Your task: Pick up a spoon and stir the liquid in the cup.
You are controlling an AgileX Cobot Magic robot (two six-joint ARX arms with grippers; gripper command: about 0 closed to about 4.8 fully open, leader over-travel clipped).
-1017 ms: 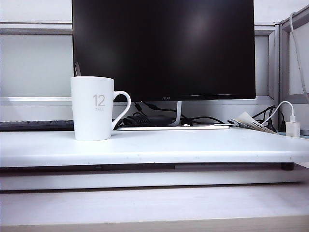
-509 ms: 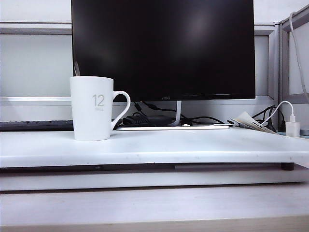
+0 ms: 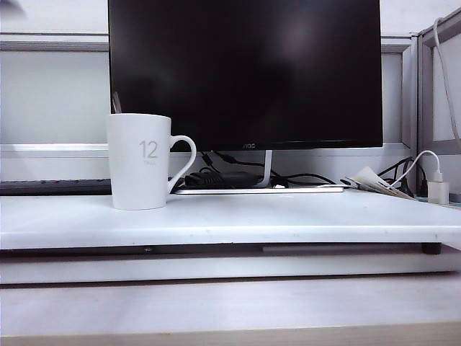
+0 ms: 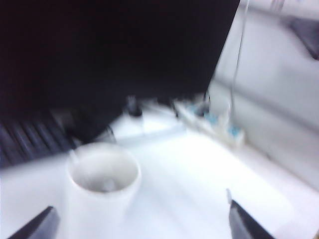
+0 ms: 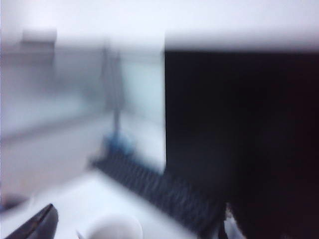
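The cup [image 3: 140, 162], a tall white mug marked "12", stands at the left of the white desk [image 3: 288, 220] with its handle to the right. The spoon [image 3: 115, 102] rises from its rim as a thin grey handle. Neither gripper shows clearly in the exterior view. In the blurred left wrist view the cup [image 4: 103, 174] is seen from above, and my left gripper [image 4: 142, 224] hangs open over it, its fingers wide apart and holding nothing. My right gripper [image 5: 137, 226] is open too, higher up, with the cup's rim [image 5: 114, 226] far below.
A large black monitor [image 3: 245, 72] stands right behind the cup, with its stand and tangled cables [image 3: 230, 176] at its foot. A dark keyboard [image 3: 50, 187] lies behind the cup at the left. A white charger [image 3: 436, 189] and papers [image 3: 371, 180] sit at the right.
The cup and the spoon stand as before. A dark blurred shape has come into the top left corner of the exterior view.
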